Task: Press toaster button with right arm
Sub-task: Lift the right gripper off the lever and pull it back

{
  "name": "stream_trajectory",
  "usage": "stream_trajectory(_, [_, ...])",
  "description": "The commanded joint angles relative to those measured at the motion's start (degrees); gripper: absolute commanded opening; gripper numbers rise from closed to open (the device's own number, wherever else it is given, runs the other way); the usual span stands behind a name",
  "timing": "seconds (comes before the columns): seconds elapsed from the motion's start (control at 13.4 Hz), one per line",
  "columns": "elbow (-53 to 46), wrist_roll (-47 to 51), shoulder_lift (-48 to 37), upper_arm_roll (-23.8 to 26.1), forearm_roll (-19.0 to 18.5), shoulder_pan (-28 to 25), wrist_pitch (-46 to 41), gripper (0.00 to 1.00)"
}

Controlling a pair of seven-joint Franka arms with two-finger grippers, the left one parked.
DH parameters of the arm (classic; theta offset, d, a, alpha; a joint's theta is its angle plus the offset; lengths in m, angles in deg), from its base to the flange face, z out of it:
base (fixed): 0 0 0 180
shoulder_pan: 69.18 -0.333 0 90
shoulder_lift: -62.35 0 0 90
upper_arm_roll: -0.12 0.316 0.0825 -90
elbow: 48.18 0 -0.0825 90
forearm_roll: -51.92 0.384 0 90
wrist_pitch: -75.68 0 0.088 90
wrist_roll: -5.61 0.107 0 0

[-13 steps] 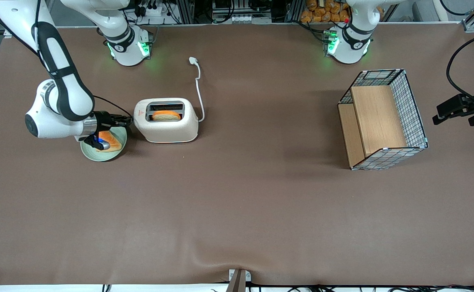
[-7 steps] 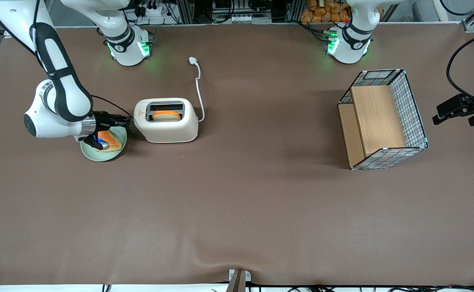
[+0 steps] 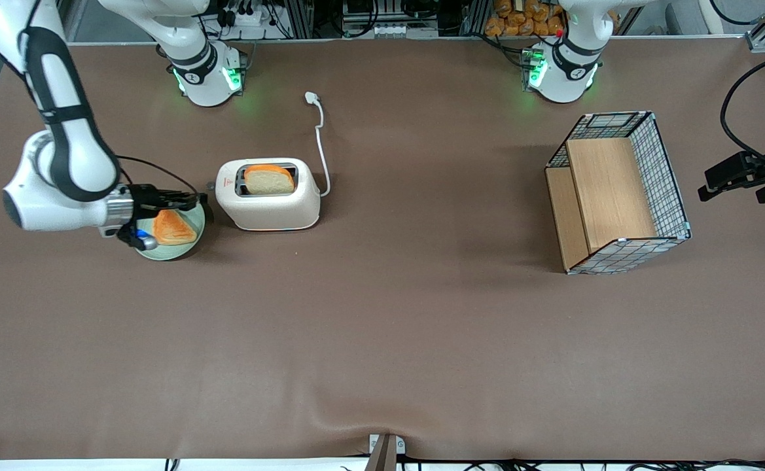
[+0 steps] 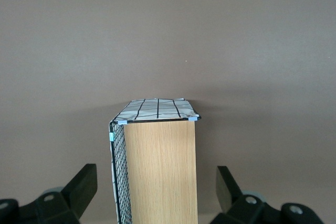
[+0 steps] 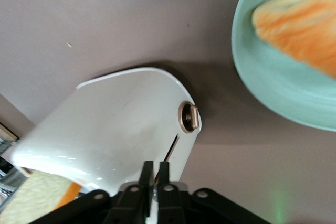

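The cream-white toaster point(image 3: 269, 204) stands on the brown table with a bread slice point(image 3: 269, 180) standing high out of its slot. My right arm's gripper point(image 3: 200, 195) is shut and empty, level with the toaster's short end face and a small gap from it, above the green plate point(image 3: 194, 237). In the right wrist view the gripper point(image 5: 155, 164) points at that end face point(image 5: 131, 124). The face carries a round bronze knob point(image 5: 188, 117) and a dark lever slot point(image 5: 172, 148). The lever slot shows just past the fingertips.
A second bread slice point(image 3: 173, 229) lies on the green plate, also seen in the right wrist view point(image 5: 299, 24). The toaster's white cord point(image 3: 320, 140) runs to a plug point(image 3: 311, 97). A wire basket with wooden boards point(image 3: 618, 190) lies toward the parked arm's end.
The right arm has risen a little and drawn back slightly from the toaster. The bread slice in the toaster has risen from low in the slot to high.
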State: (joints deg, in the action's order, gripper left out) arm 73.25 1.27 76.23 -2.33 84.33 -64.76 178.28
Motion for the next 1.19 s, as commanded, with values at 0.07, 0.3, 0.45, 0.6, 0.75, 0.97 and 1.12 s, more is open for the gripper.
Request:
stream_trajectory(0.07, [-5.65,-0.41,-0.34,0.42,-2.16,3.39,-4.5,1.0])
stream_trajectory(0.3, [-11.19,-0.58,-0.69,0.42,-9.1,3.48,-6.0,1.0])
stream_trajectory(0.45, [-12.96,-0.85,-2.87,0.51,-14.1,3.22,-5.22,1.0])
stream_trajectory(0.6, [-12.96,-1.11,-6.21,0.86,-21.21,2.87,-0.58,1.0])
stream_trajectory(0.75, [-12.96,-1.11,-9.29,1.3,-26.94,1.3,2.06,1.0])
stream_trajectory(0.97, [-13.23,-1.2,-12.63,1.39,-32.57,-0.21,4.71,1.0])
stream_trajectory(1.12, [-15.07,-3.99,-13.17,1.3,-33.02,-0.3,4.11,1.0])
